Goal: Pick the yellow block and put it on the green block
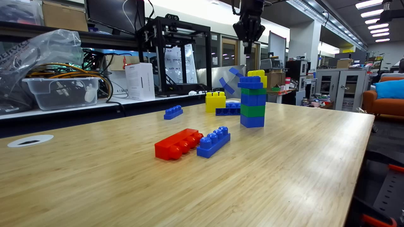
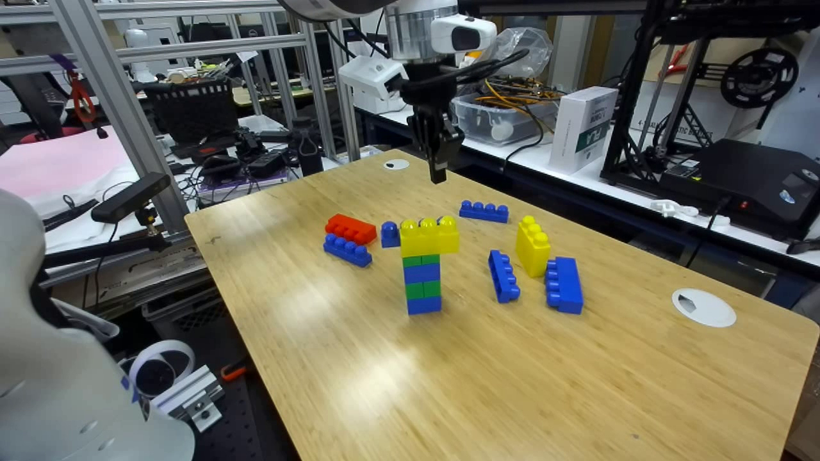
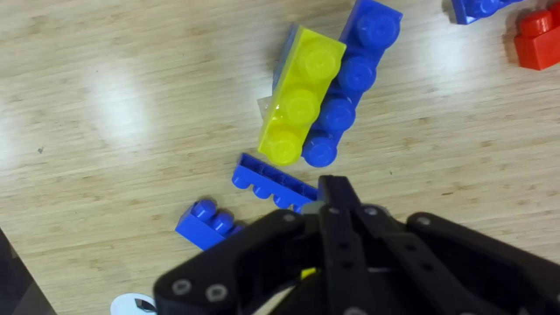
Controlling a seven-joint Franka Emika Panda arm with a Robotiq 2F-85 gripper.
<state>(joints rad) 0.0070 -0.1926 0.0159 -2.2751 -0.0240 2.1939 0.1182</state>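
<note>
The low yellow block [image 2: 429, 239] lies on top of a tower of blue and green layers, studs up. It shows beside a blue four-stud brick in the wrist view [image 3: 301, 98] and partly behind that brick in an exterior view [image 1: 264, 79]. The tower has two green layers; the upper green block [image 1: 253, 91] is right under the top bricks and also shows in an exterior view [image 2: 421, 260]. The green is hidden in the wrist view. My gripper [image 3: 336, 186] is shut and empty, above the table and apart from the tower, in both exterior views [image 1: 248, 49] [image 2: 438, 174].
The blue brick [image 1: 250, 82] shares the tower top. A tall yellow brick [image 2: 533, 246] and blue bricks [image 2: 564, 285] [image 2: 503, 276] [image 2: 483, 211] lie on the table. A red brick [image 1: 176, 143] lies beside another blue brick [image 1: 214, 143]. A shelf with a bin [image 1: 61, 93] runs along one side.
</note>
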